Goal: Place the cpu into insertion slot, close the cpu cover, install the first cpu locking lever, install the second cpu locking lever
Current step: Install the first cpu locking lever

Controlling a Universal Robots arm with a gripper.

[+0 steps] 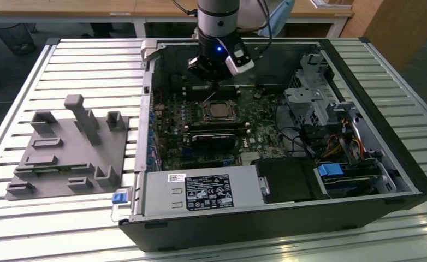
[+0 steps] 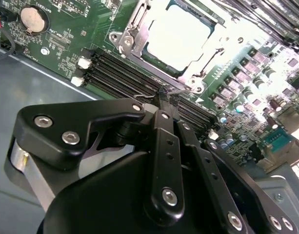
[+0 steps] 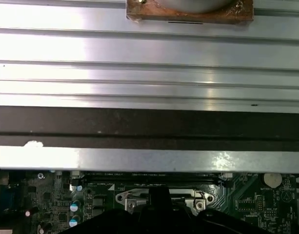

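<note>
Hanging over the open computer case on the slatted desk, the gripper has its fingers drawn together on nothing, just beside a thin wire locking lever at the socket's edge. Seated flat in the insertion slot, the cpu faces silver top upward, its metal cover frame lying around it on the green motherboard.
</note>
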